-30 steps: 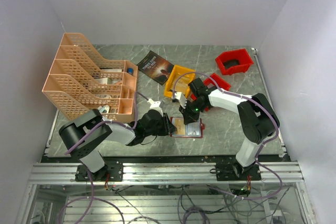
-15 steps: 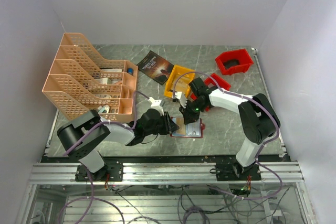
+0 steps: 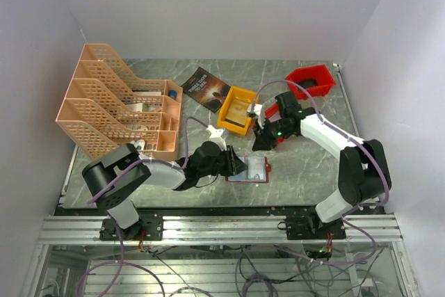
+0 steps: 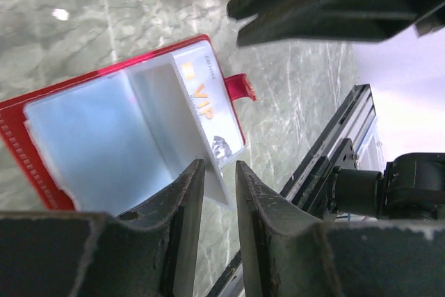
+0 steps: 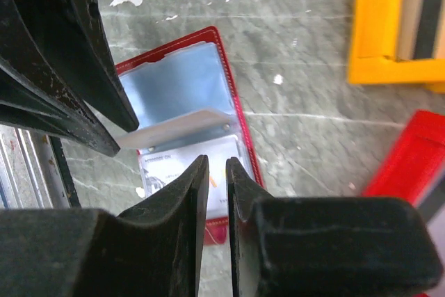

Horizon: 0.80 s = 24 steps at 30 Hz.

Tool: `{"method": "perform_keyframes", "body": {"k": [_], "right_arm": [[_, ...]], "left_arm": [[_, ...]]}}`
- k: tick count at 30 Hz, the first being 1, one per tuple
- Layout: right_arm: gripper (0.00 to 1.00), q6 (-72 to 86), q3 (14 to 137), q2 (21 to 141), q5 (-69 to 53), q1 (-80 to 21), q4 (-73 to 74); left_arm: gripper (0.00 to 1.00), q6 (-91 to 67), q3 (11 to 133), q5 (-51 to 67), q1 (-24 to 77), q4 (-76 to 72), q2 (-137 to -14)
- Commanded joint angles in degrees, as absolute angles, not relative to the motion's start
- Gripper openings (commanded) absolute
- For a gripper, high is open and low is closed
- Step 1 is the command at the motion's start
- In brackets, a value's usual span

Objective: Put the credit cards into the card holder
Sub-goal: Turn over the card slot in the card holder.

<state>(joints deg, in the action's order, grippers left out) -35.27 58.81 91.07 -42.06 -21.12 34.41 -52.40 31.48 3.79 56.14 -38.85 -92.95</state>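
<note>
Lying open by the near edge of the marble table (image 3: 306, 172), the small dark red folding card holder (image 3: 257, 170) has a clear pocket leaf (image 4: 177, 123) loose between the left gripper's parted fingers; the right gripper (image 5: 217, 165) hovers closed, empty.

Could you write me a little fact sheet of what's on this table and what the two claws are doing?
setting: grey marbled table, two arms at its near edge
card holder: red, lying open on the table
VIP card: inside the holder
left gripper: part open, a clear pocket leaf loose between its fingers
right gripper: shut, nothing between its fingers, in the air by the holder
nearby: yellow bin, red bin, book, orange file rack
</note>
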Motion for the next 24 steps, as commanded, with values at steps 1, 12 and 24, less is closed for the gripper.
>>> {"method": "perform_keyframes", "body": {"k": [1, 12, 24], "right_arm": [[0.17, -36.7, 58.8, 86.6, -48.3, -15.8, 35.8], [0.17, -35.7, 57.8, 82.1, -55.0, -6.4, 35.6], [0.18, -34.7, 57.8, 81.2, -55.2, -2.5, 33.5]], "left_arm": [[0.37, -50.6, 35.4, 5.4, 58.0, -40.6, -95.8], [0.42, -49.2, 41.3, 6.2, 60.2, -42.4, -103.1], [0.42, -41.7, 29.1, -10.1, 60.9, -36.0, -80.8]]}}
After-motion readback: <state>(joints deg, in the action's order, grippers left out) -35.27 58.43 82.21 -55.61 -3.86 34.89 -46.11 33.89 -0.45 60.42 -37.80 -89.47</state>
